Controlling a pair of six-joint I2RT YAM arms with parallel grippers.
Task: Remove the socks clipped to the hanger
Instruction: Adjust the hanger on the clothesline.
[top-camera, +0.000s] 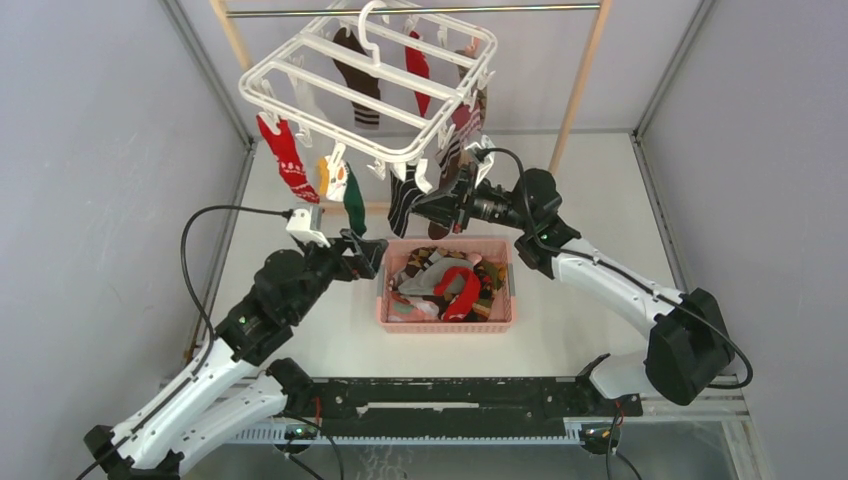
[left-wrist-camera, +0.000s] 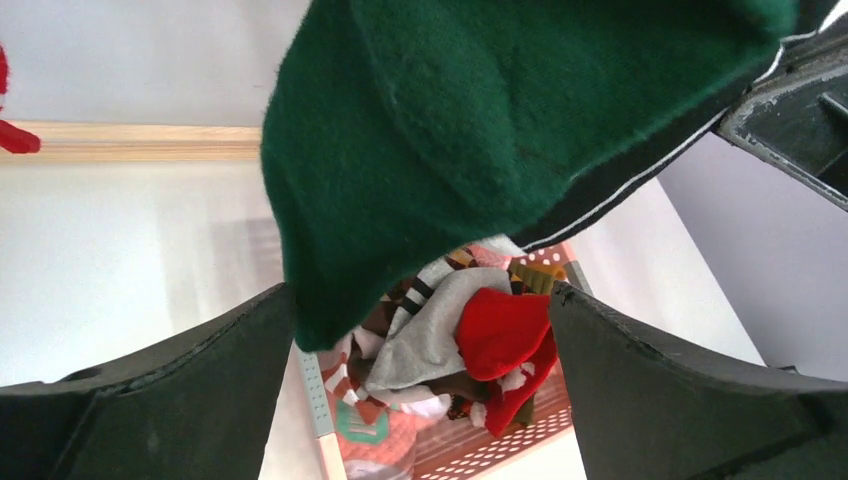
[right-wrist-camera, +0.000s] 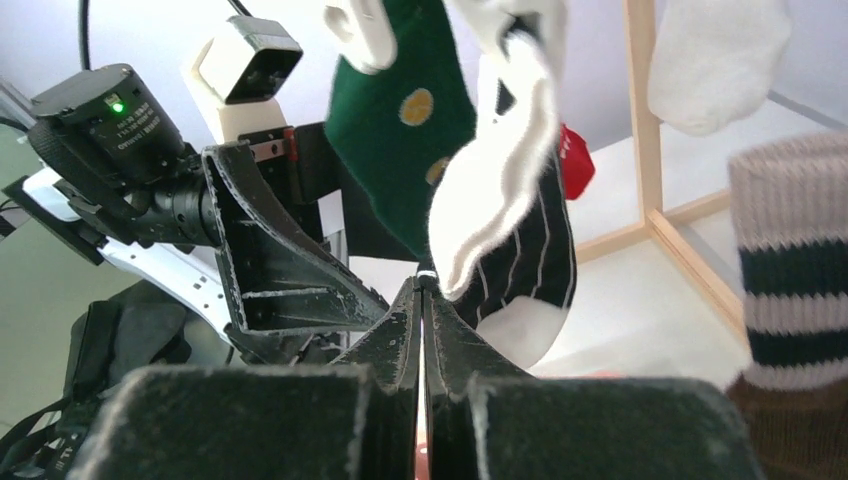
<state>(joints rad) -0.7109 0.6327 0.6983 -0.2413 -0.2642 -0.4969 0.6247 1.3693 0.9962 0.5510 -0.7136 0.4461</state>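
Hanger: white clip hanger (top-camera: 300, 112) up top, socks dangling all round it, a red sock (top-camera: 285, 155) at the left corner.
Left jaws: left gripper (top-camera: 372, 250) spread wide, and the clipped green sock (left-wrist-camera: 480, 120) hangs right down between the jaws.
Basket: pink basket (top-camera: 447, 322) on the table (top-camera: 600, 180), loose socks (top-camera: 445, 285) heaped inside.
Right jaws: right gripper (right-wrist-camera: 424, 295) pressed together, tips against the white fuzzy sock (right-wrist-camera: 500, 170) and black pinstriped sock (right-wrist-camera: 530, 260); whether fabric is caught, I cannot tell.

White table (top-camera: 560, 340): pink slatted basket (top-camera: 450, 324) mid-table, heaped with socks (top-camera: 455, 285); wooden rack (top-camera: 580, 80) stands at far side.
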